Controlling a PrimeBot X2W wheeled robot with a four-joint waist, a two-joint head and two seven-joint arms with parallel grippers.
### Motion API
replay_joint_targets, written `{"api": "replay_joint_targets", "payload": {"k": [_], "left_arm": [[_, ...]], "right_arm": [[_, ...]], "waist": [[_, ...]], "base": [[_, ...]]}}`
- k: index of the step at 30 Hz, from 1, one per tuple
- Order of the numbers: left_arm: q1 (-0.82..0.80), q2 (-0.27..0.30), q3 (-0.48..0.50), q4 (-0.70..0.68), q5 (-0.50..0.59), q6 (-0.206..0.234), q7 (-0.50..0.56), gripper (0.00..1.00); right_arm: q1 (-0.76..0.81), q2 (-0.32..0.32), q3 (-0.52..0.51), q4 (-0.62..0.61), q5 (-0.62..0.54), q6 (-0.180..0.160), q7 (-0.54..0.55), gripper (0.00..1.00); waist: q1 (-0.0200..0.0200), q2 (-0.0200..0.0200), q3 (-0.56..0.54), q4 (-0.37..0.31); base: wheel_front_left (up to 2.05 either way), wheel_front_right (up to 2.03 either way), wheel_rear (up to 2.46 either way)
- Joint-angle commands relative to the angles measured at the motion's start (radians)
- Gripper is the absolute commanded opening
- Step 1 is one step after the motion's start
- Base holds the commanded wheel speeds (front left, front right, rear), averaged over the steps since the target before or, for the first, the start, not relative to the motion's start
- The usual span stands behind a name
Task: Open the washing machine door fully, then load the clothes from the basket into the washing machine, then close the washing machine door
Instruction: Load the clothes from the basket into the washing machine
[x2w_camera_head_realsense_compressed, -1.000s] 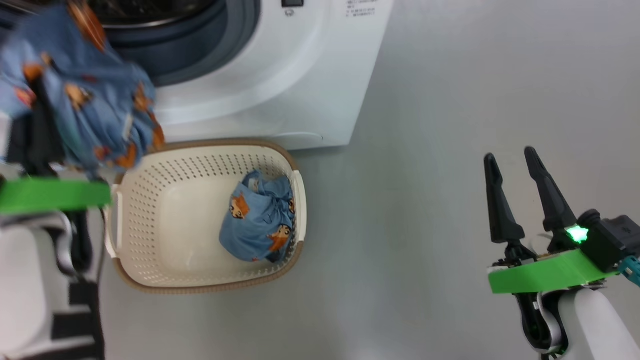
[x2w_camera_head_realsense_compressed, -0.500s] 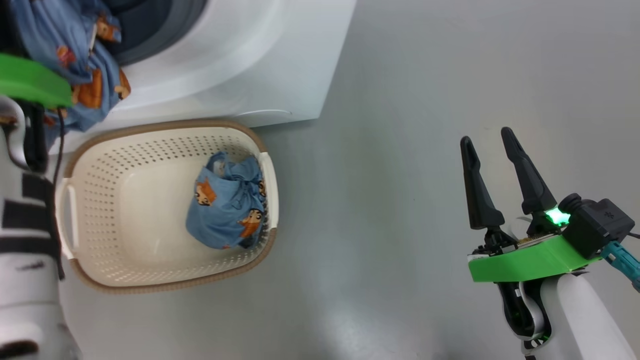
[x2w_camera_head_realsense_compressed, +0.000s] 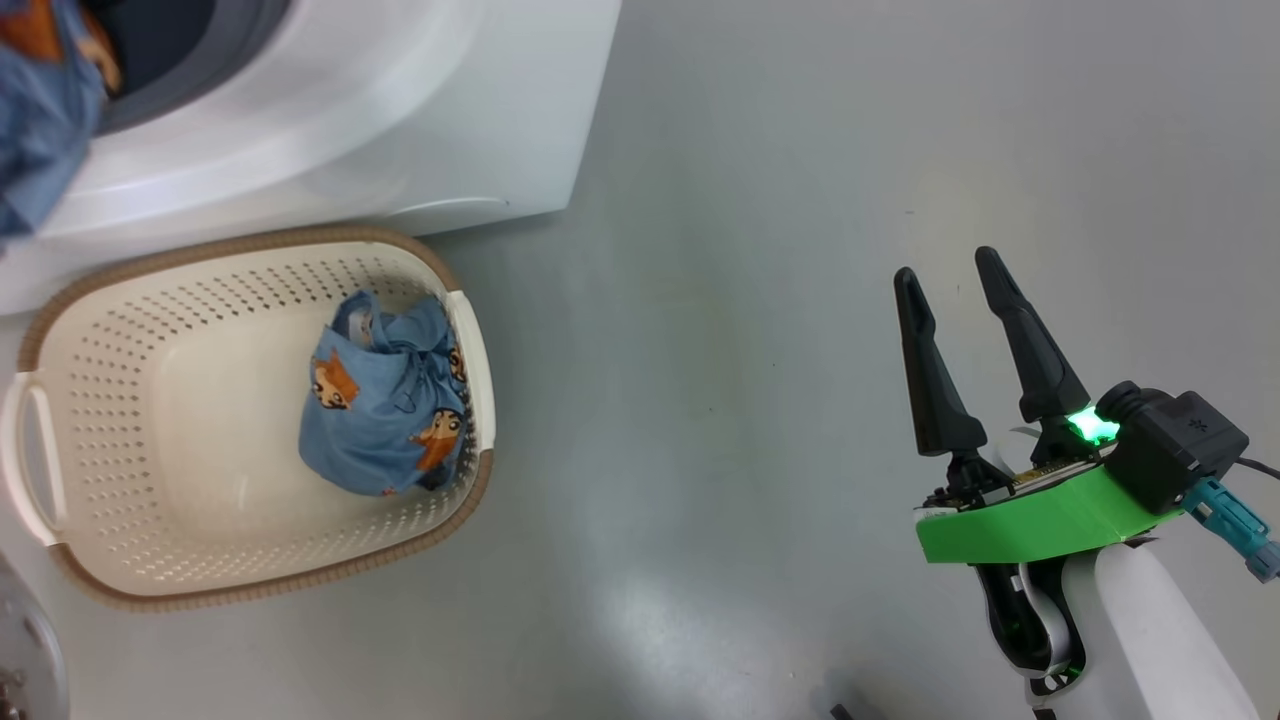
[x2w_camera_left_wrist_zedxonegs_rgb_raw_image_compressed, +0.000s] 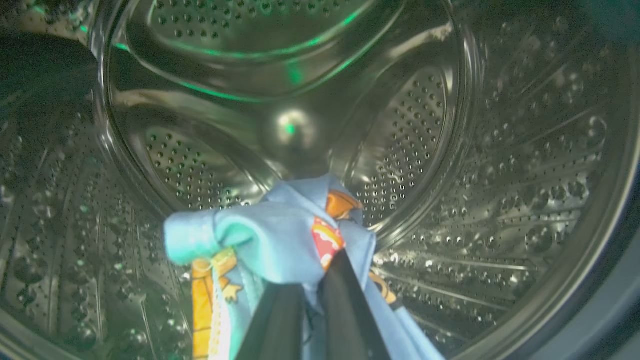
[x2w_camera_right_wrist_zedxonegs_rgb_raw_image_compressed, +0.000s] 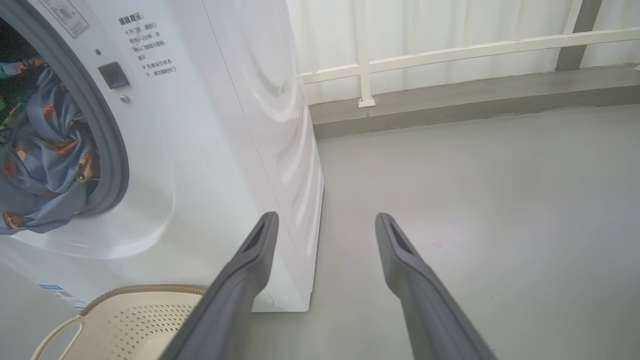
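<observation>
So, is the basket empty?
No, one bundled blue garment lies in the basket, against its right wall.

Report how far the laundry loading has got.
Done: the washing machine stands open, its drum exposed. In hand: the left gripper, shut on a blue garment, holds it inside the drum, not yet released. Left: a second blue garment lies in the basket, the right gripper hangs open and empty over the floor, and the machine must be shut.

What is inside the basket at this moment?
One bunched light blue garment lies in the basket, against its right wall. Anything under the garment is covered.
</observation>
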Motion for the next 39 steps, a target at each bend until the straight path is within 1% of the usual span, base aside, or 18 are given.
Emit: {"api": "replay_joint_targets", "payload": {"k": [1,2,6,8,10,11,12,13,16,18,23,25,33,39], "left_arm": [[-0.015,0.051,0.003,-0.021,-0.006,-0.002,-0.006,0.00],[-0.022,0.054,-0.002,-0.090,-0.004,-0.004,-0.006,0.00],[-0.009,0.058,-0.008,-0.231,0.003,-0.005,-0.006,0.00],[0.011,0.057,0.001,-0.276,-0.001,-0.006,-0.006,0.00],[0.035,0.055,0.017,-0.279,-0.005,-0.006,-0.006,0.00],[0.049,0.054,0.022,-0.263,-0.004,-0.004,-0.006,0.21],[0.062,0.051,0.027,-0.226,-0.006,-0.001,-0.006,0.69],[0.068,0.051,0.027,-0.190,-0.004,0.000,-0.006,1.00],[0.062,0.054,0.027,-0.111,0.000,0.006,-0.006,1.00],[0.053,0.055,0.026,-0.085,0.002,0.006,-0.006,1.00],[0.043,0.050,0.031,-0.053,-0.003,0.007,-0.006,1.00],[0.047,0.047,0.038,-0.043,-0.006,0.015,-0.006,1.00],[0.090,0.030,0.049,-0.054,-0.007,0.021,-0.006,1.00],[0.158,0.006,0.055,-0.096,-0.007,0.017,-0.006,1.00]], "right_arm": [[-0.001,0.003,0.024,-0.026,0.013,0.006,-0.008,1.00],[-0.004,0.004,0.023,-0.028,0.013,0.006,-0.008,1.00],[-0.011,0.005,0.021,-0.032,0.012,0.006,-0.008,1.00],[-0.015,0.006,0.023,-0.032,0.011,0.006,-0.008,1.00],[-0.019,0.007,0.026,-0.032,0.011,0.006,-0.008,1.00],[-0.020,0.007,0.028,-0.031,0.012,0.006,-0.008,1.00],[-0.020,0.008,0.030,-0.031,0.012,0.006,-0.008,1.00],[-0.020,0.008,0.033,-0.030,0.012,0.006,-0.008,1.00],[-0.018,0.009,0.036,-0.029,0.014,0.006,-0.008,1.00],[-0.018,0.010,0.035,-0.029,0.014,0.006,-0.008,1.00],[-0.021,0.010,0.035,-0.027,0.014,0.006,-0.008,1.00],[-0.022,0.010,0.035,-0.026,0.014,0.006,-0.008,1.00],[-0.020,0.009,0.031,-0.025,0.012,0.006,-0.008,1.00],[-0.016,0.001,0.016,-0.023,0.009,0.006,-0.008,1.00]], "waist": [[-0.0001,-0.0001,0.007,-0.005],[-0.0001,-0.0001,0.014,-0.006],[-0.0001,-0.0001,0.028,-0.006],[-0.0001,-0.0001,0.032,-0.006],[-0.0001,-0.0001,0.035,-0.006],[-0.0001,-0.0001,0.036,-0.005],[-0.0001,-0.0001,0.035,-0.005],[-0.0001,-0.0001,0.034,-0.004],[-0.0001,-0.0001,0.033,-0.002],[-0.0001,-0.0001,0.033,0.000],[-0.0001,-0.0001,0.029,0.004],[-0.0001,-0.0001,0.025,0.004],[-0.0001,-0.0001,0.009,0.007],[-0.0001,-0.0001,-0.012,0.020]], "base": [[0.00,0.00,0.00],[0.00,0.00,0.00],[0.00,0.00,0.00],[0.00,0.00,0.00],[0.00,0.00,0.00],[0.00,0.00,0.00],[0.00,0.00,0.00],[0.00,0.00,0.00],[0.00,0.00,0.00],[0.00,0.00,0.00],[0.00,0.00,0.00],[0.00,0.00,0.00],[0.00,0.00,0.00],[0.00,0.00,0.00]]}}
